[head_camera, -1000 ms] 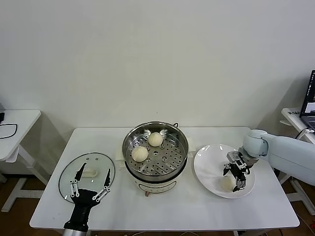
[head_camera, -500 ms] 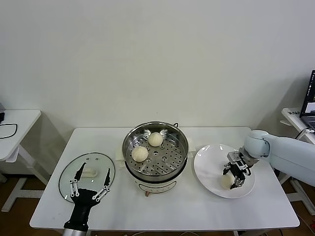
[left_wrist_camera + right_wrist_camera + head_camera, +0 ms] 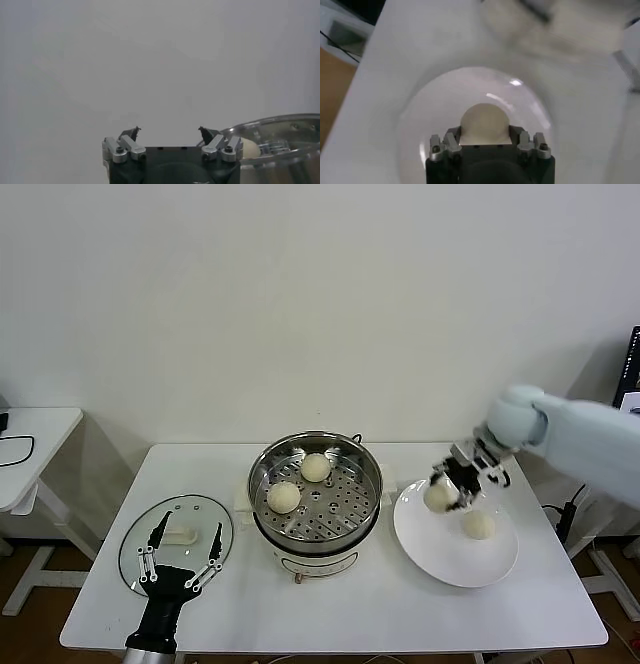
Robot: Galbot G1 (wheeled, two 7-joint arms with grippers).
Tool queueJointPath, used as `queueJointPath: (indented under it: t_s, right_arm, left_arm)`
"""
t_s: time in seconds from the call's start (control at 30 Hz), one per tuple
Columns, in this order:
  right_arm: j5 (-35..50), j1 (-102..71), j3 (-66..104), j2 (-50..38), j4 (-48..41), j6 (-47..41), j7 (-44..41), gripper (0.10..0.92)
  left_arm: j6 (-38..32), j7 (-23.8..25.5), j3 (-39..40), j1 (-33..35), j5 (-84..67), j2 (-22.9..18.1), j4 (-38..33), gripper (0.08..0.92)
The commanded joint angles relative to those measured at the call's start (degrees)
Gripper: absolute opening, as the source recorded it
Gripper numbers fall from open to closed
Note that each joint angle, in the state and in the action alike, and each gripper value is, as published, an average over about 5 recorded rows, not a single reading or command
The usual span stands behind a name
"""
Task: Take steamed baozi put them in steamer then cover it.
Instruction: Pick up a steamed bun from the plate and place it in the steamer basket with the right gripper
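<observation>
Head view: white worktop carrying three groups. At centre, the steamer, uncovered, with two steamed baozi on its perforated floor, one toward the back and one toward the front left. To the robot's left of the steamer, the cover lying flat on the worktop, white handle up. To the robot's right, a white plate with a single bun resting on it. Right gripper raised above the plate, jaws clamped on a fourth bun, clear of the plate surface. Left gripper held up at the front, over the near edge of the cover, jaws spread wide with nothing between them.

Left wrist view: left gripper with both fingertips well apart and empty; steamer rim off to one side, a bun just showing inside it.

Right wrist view: right gripper with jaws closed around a round cream bun; the white plate below, blurred.
</observation>
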Motion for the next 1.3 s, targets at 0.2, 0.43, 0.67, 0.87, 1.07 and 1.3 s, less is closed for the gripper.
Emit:
queueJointPath:
  t_s: [0.2,0.43,0.67,0.87,1.07,1.3]
  right_arm:
    - [-4.6,10.0,-0.1,15.9,5.5,20.8,-0.9,0.669]
    - [-13.7,4.7,0.6,19.3,6.8,26.5,0.8,0.662]
    - [-19.1,0.5,0.5,21.6,7.1,31.0,1.5,0.662]
    - [-21.9,-2.2,0.6,22.9,6.9,32.4,1.6,0.662]
    - [-23.3,-3.8,1.1,25.0,5.7,32.6,1.2,0.662]
    - [-24.2,-4.9,1.1,26.4,4.6,32.7,1.0,0.662]
  left_arm:
    - [0.1,-0.1,0.1,0.1,0.0,0.1,-0.5,0.823]
    - [0.0,-0.1,0.0,0.1,-0.1,0.1,-0.3,0.823]
    - [-0.1,-0.2,0.0,-0.1,-0.1,0.1,-0.1,0.823]
    - [-0.2,-0.2,-0.1,0.0,-0.2,-0.1,-0.1,0.823]
    - [-0.3,-0.3,-0.3,0.0,-0.2,-0.1,0.1,0.823]
    - [-0.5,-0.5,-0.5,-0.1,-0.3,-0.2,0.4,0.823]
